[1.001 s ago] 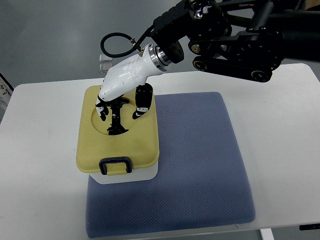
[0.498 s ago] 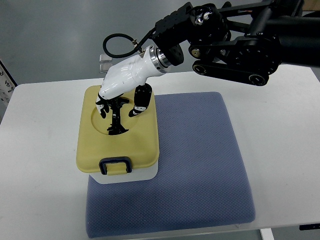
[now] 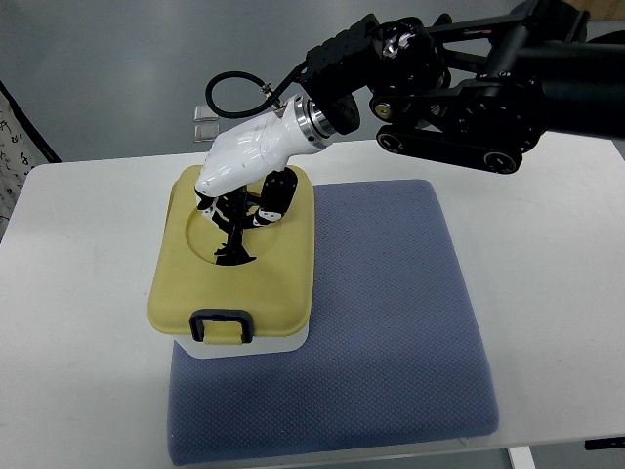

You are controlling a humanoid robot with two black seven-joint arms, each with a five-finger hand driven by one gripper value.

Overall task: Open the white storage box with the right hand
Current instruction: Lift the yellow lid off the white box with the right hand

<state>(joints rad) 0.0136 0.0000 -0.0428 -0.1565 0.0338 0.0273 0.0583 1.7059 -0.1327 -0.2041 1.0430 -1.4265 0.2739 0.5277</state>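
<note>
The white storage box [image 3: 285,343] stands on the left part of a blue mat [image 3: 391,322]. Its yellow lid [image 3: 269,283] has a round recess with a black handle [image 3: 232,249] and a dark blue latch [image 3: 221,326] at the near edge. My right hand [image 3: 239,203], white with black fingertips, reaches down into the recess with its fingers curled on the black handle. The lid is still on the box. The left arm is out of view.
The mat lies on a white table [image 3: 78,293]. Small clear plastic pieces [image 3: 203,123] lie beyond the table's far edge. A dark-edged white sheet [image 3: 18,147] shows at the left border. My black right arm [image 3: 459,78] spans the upper right.
My right hand has closed its fingers on the handle and moved a little right. The lid's far edge has shifted right with it.
</note>
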